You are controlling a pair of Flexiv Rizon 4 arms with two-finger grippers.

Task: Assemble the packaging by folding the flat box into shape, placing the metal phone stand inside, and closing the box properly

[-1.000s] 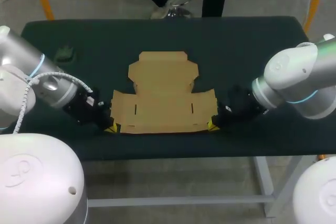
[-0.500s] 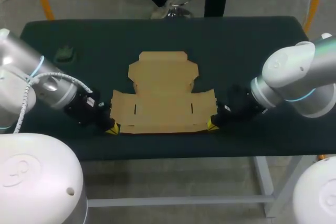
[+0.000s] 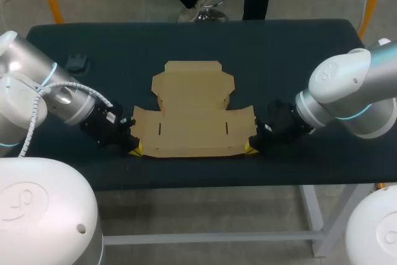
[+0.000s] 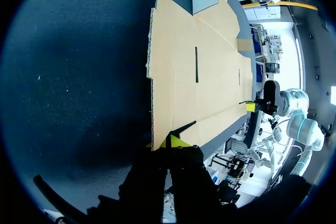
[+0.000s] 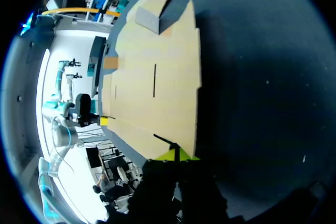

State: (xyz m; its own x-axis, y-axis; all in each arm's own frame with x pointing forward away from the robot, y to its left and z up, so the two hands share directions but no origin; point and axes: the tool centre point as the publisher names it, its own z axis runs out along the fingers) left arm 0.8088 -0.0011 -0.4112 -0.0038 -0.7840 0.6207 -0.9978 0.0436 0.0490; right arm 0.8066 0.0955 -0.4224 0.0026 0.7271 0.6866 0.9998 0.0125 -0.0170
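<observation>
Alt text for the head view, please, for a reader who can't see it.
A flat cardboard box lies in the middle of a dark table. The left gripper pinches its near left corner and the right gripper pinches its near right corner. A small dark object sits near the table's far left corner.

We see our dark table (image 3: 298, 48) carrying the flat cardboard box (image 3: 192, 113), unfolded at its middle, nearer the front edge, and a small dark object (image 3: 77, 61) toward the far left corner.
</observation>
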